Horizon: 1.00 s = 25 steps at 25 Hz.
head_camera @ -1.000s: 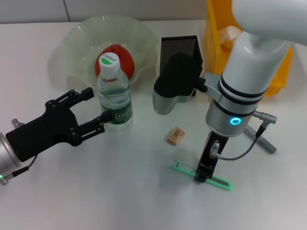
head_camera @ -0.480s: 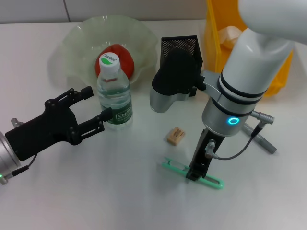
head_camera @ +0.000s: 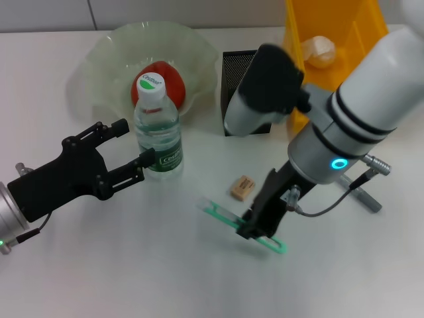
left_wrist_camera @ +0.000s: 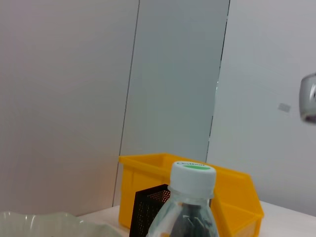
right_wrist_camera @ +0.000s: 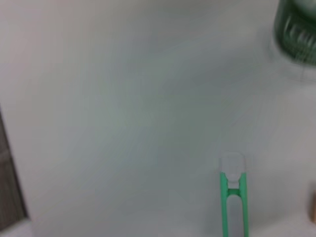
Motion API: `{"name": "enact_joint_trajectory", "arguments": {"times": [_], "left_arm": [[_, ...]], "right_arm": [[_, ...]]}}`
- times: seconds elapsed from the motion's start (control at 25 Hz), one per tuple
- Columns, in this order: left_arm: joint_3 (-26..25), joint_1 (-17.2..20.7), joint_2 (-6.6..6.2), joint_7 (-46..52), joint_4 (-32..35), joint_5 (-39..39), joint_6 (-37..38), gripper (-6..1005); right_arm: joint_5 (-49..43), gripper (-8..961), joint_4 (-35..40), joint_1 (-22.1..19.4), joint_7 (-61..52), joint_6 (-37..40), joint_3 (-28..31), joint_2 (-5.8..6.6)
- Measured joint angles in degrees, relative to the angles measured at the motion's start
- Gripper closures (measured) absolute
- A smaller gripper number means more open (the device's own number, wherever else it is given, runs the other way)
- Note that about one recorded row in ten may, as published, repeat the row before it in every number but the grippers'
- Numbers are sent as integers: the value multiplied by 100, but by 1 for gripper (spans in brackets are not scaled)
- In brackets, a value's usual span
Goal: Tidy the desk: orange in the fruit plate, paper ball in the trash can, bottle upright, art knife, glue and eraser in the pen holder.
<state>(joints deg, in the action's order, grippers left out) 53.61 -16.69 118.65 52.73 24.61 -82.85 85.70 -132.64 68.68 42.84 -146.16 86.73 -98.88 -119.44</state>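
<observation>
My right gripper [head_camera: 257, 228] is shut on the green art knife [head_camera: 216, 213] and holds it tilted above the table, just in front of the tan eraser [head_camera: 242, 187]. The right wrist view shows the knife [right_wrist_camera: 232, 197] over bare table. The bottle [head_camera: 158, 129] stands upright in front of the fruit plate [head_camera: 109, 53], which holds the orange [head_camera: 173, 83]. Just left of the bottle, my left gripper [head_camera: 134, 142] is open. Behind my right arm stands the black mesh pen holder [head_camera: 240, 66]. A paper ball [head_camera: 318, 50] lies in the yellow trash can [head_camera: 358, 30]. A grey stick, perhaps the glue [head_camera: 363, 196], lies at the right.
In the left wrist view the bottle cap [left_wrist_camera: 193, 175] stands before the pen holder [left_wrist_camera: 150, 207] and the yellow bin [left_wrist_camera: 237, 197]. My right arm's forearm hangs over the table to the right of pen holder and eraser.
My right gripper has lifted the art knife off the table and carried it left, tilting it. The right arm swung aside, uncovering the paper ball. The left arm has not moved.
</observation>
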Motion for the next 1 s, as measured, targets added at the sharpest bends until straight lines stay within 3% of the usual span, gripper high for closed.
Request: {"name": "enact_joint_trajectory", "arguments": {"times": [0.16,0.4,1.0], "left_arm": [[0,-21,0,0,0,-5,0,203],[0,-29,0,0,0,-34,0,203],[0,-29,0,0,-69,-39,0,203]], "right_arm": [[589,771,324,-437,490,122,594,9],[1036,770,296,-712,890,166,1143,11],[1110,770,275,-881,1045,111,1273,17]]}}
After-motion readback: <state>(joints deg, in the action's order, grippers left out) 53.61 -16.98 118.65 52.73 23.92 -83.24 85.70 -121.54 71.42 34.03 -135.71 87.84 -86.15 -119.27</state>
